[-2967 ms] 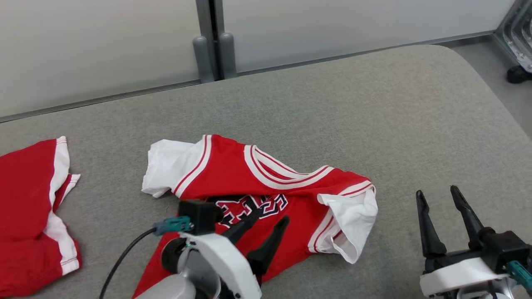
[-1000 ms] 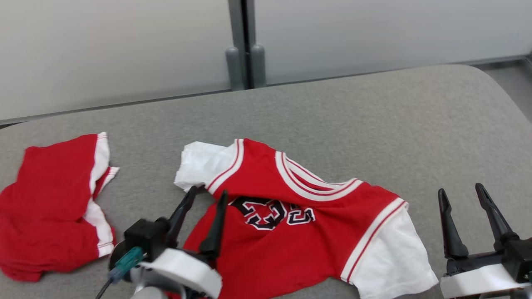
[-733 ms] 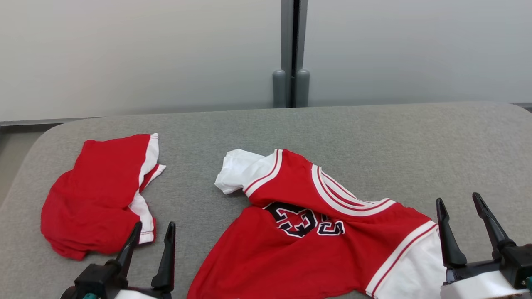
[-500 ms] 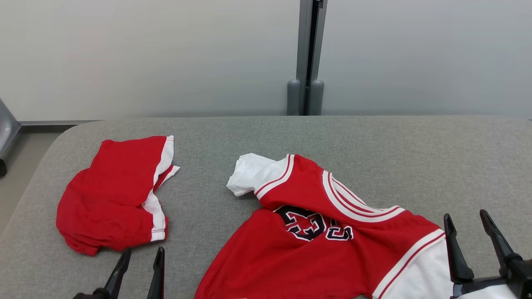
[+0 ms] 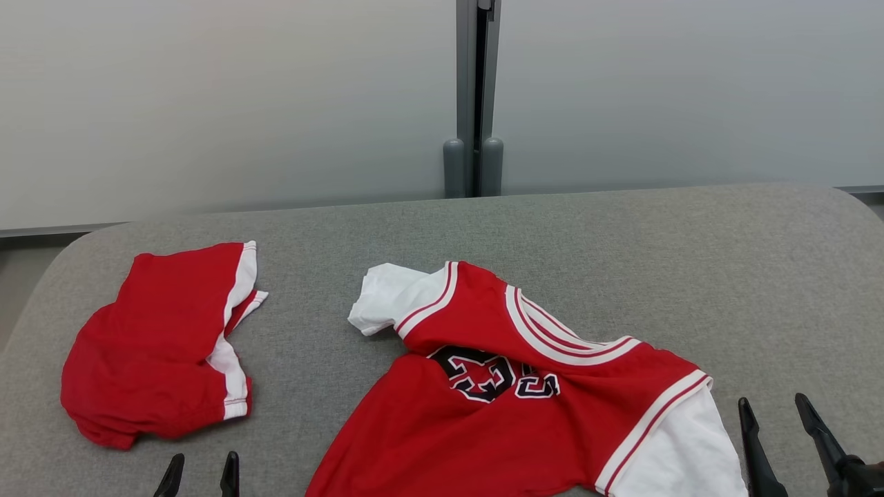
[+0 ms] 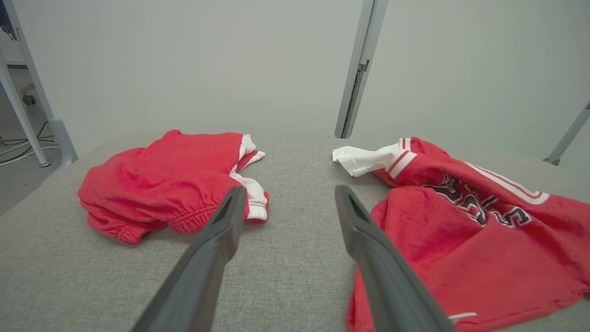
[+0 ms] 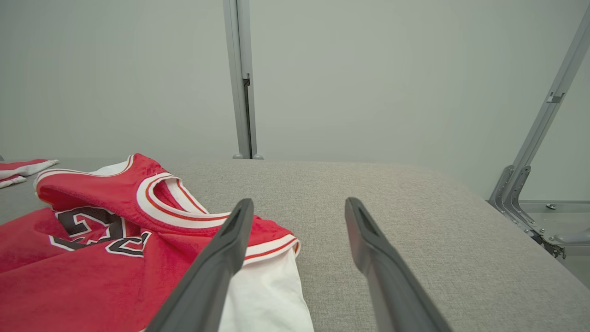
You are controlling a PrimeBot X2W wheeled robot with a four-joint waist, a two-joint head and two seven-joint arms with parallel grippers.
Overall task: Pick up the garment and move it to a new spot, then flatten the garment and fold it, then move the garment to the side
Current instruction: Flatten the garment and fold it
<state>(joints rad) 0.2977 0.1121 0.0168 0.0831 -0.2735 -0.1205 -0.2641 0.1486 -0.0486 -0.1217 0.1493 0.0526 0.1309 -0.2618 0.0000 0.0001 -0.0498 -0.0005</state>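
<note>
Garment [image 5: 483, 442] lies rumpled on the surface [image 5: 690, 276] between the left claw [image 5: 204, 457] and right claw [image 5: 772, 400], both spread open and empty, so flattening seems in hand; next, pinch its sleeves and pull them apart.

One jersey [image 5: 483, 435], one pair of shorts [image 5: 155, 345]
</note>
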